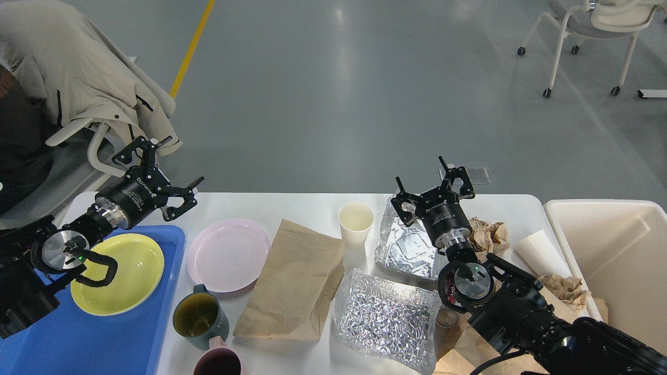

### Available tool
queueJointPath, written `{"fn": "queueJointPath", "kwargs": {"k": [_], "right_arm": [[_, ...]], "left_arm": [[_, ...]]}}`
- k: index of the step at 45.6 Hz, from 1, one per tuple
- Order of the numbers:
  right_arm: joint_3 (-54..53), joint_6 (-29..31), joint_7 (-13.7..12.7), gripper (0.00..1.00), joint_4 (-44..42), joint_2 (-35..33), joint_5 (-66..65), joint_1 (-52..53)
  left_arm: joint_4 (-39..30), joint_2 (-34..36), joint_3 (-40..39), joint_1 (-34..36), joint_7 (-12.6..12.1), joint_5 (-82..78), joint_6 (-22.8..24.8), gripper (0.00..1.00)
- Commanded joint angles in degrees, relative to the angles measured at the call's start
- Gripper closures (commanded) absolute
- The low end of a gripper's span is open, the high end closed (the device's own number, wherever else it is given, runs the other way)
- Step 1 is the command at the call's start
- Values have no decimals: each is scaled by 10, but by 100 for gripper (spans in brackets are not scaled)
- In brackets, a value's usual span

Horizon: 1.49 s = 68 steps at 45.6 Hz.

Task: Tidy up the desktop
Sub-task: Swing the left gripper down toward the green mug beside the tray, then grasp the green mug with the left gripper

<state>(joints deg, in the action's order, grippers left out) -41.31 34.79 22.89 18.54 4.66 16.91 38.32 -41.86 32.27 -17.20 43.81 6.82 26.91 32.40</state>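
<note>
Setting: grey polished floor with a yellow line, wheeled chairs behind; the desktop (312,208), a large white rectangular tabletop with rounded corners, fills the lower half of the head view.
Landmark: flat brown paper bag (297,278) lying near the desktop's middle.
Left of the bag: round pink plate (228,254) just beside it; dark green mug (200,319) and maroon mug (219,362) nearer the robot; blue plastic tray (94,344) further left, carrying a round yellow plate (119,273).
Right of the bag: white paper cup (356,221), two crumpled silver foil sheets (385,315), crumpled brown paper (487,234), a tipped white paper cup (539,252), then the cream plastic bin (615,250) at the far edge.
Left gripper (167,174): fingers spread wide, holding nothing, raised above the tray's far corner.
Right gripper (435,185): fingers spread wide, holding nothing, over the far foil sheet.
Step in hand: apparently choosing a first item; both arms hover, and most clutter lies unsorted.
Next move: probably lowering the right gripper onto foil or paper for the bin, or the left onto the pink plate for the tray, descending squarely before closing.
</note>
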Motion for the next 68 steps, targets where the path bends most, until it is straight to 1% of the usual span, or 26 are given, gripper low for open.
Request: {"fn": "queueJointPath", "kwargs": {"k": [1,4,7,10,13,17,18,19,22,24,25,27,29,32,34,35,39,40,43,47,52,54,58,62,66,68], "right_arm": [[0,0,0,0,0,0,1,0],[0,-1,0,0,0,0,0,0],[0,-1,0,0,0,0,0,0],[0,-1,0,0,0,0,0,0],[0,-1,0,0,0,0,1,0],[0,0,0,0,0,0,0,0],[0,0,0,0,0,0,1,0],[0,-1,0,0,0,0,1,0],[0,-1,0,0,0,0,1,0],[0,0,0,0,0,0,0,0],[0,0,0,0,0,0,0,0],[0,0,0,0,0,0,0,0],[0,0,1,0,0,0,0,0],[0,-1,0,0,0,0,0,0],[0,0,0,0,0,0,0,0],[0,0,1,0,0,0,1,0],[0,0,1,0,0,0,1,0],[0,0,0,0,0,0,0,0],[0,-1,1,0,0,0,0,0],[0,0,1,0,0,0,1,0],[0,-1,0,0,0,0,0,0],[0,-1,1,0,0,0,1,0],[0,-1,0,0,0,0,0,0],[0,-1,0,0,0,0,1,0],[0,0,0,0,0,0,0,0],[0,0,0,0,0,0,1,0]], "left_arm": [[-2,7,17,1,0,0,-1,0],[-6,22,40,9,0,0,-10,0],[-21,66,73,43,-1,-1,-9,0],[-37,127,129,94,-3,-1,-9,0],[-53,168,207,173,-1,-1,-13,0],[-68,195,347,287,-1,-3,-6,0],[-80,196,419,337,0,-5,-1,0],[-90,196,455,365,0,-5,2,0],[-145,193,580,454,2,-9,14,0],[-194,190,676,520,11,-19,16,0],[-219,184,727,558,22,-27,14,0],[-268,159,820,633,63,-52,13,0],[-313,128,898,691,121,-91,9,0],[-370,74,981,748,215,-149,-2,0],[-404,45,1023,785,259,-181,-22,0],[-421,33,1040,804,272,-198,-36,0],[-484,10,1071,853,280,-274,-94,0],[-513,7,1075,863,280,-320,-115,0],[-541,-3,1082,870,280,-395,-135,0],[-560,-13,1099,870,280,-486,-156,0],[-566,-24,1145,904,287,-578,-158,0],[-565,-25,1162,923,295,-617,-156,0],[-565,-28,1176,929,297,-643,-154,0],[-566,-43,1171,915,297,-638,-154,0],[-567,-55,1161,870,298,-586,-154,0],[-563,-69,1155,841,288,-532,-165,0]]}}
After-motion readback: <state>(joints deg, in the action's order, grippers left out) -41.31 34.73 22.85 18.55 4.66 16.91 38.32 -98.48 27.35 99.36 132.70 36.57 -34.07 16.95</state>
